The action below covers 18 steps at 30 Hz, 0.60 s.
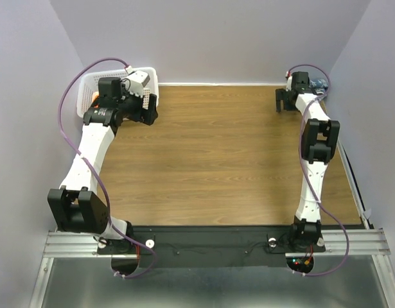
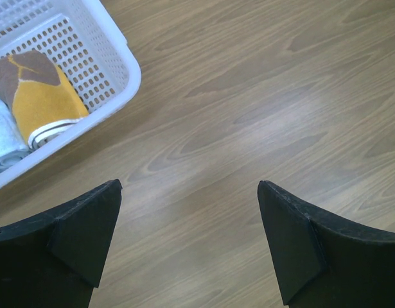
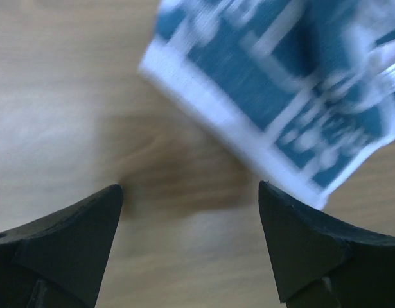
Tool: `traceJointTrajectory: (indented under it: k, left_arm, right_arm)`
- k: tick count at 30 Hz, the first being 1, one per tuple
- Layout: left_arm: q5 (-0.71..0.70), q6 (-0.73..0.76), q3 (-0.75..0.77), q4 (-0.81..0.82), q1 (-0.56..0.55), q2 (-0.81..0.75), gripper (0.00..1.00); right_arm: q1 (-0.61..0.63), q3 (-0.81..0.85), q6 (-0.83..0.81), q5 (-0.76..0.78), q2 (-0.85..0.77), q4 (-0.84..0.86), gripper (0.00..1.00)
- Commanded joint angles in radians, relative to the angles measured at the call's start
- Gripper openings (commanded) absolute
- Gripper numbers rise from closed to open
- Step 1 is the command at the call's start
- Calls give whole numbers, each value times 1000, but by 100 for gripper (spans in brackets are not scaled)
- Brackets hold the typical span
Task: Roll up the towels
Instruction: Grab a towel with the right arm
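Observation:
A blue towel (image 3: 280,77) with whitish square motifs and a white edge lies on the wooden table, blurred, just beyond and to the right of my right gripper (image 3: 189,186). The gripper is open and empty, with bare wood between its fingers. In the top view the towel (image 1: 320,83) is bunched in the far right corner, mostly hidden behind the right wrist, and the right gripper (image 1: 286,102) hangs to its left. My left gripper (image 1: 149,114) is open and empty over bare wood (image 2: 189,186), next to the basket.
A white perforated basket (image 1: 88,86) stands at the far left corner; the left wrist view shows its rim (image 2: 130,70) with a yellow-and-brown folded cloth (image 2: 43,96) and a pale cloth (image 2: 1,135) inside. Walls enclose the table on three sides.

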Motion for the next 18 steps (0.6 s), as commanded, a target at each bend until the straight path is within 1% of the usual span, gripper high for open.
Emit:
traceJointTrajectory:
  k: [1, 5, 9, 11, 13, 14, 16, 17, 18]
  left_arm:
    - [21, -8, 44, -24, -2, 10, 99]
    - [19, -6, 36, -22, -2, 24, 99]
    - [15, -8, 31, -25, -2, 43, 99]
    - [8, -9, 33, -27, -2, 47, 99]
    - [1, -12, 36, -28, -2, 50, 99]
    - [-1, -12, 36, -28, -2, 50, 99]
    - [-1, -17, 42, -27, -2, 50, 99]
    - [-1, -17, 45, -27, -2, 50, 99]
    - [-1, -20, 50, -28, -2, 50, 99]
  right_arm:
    - [-36, 172, -8, 88, 88, 29, 91]
    - [-49, 227, -5, 120, 160, 57, 91]
    - [-62, 276, -8, 98, 229, 92, 90]
    - [-62, 295, -6, 91, 246, 113, 86]
    - [-62, 301, -5, 76, 263, 124, 74]
    - [-62, 301, 0, 71, 261, 129, 58]
    - [-62, 278, 12, 53, 246, 127, 39]
    - [-62, 258, 18, 41, 202, 127, 20]
    - [-62, 210, 26, 12, 174, 126, 11]
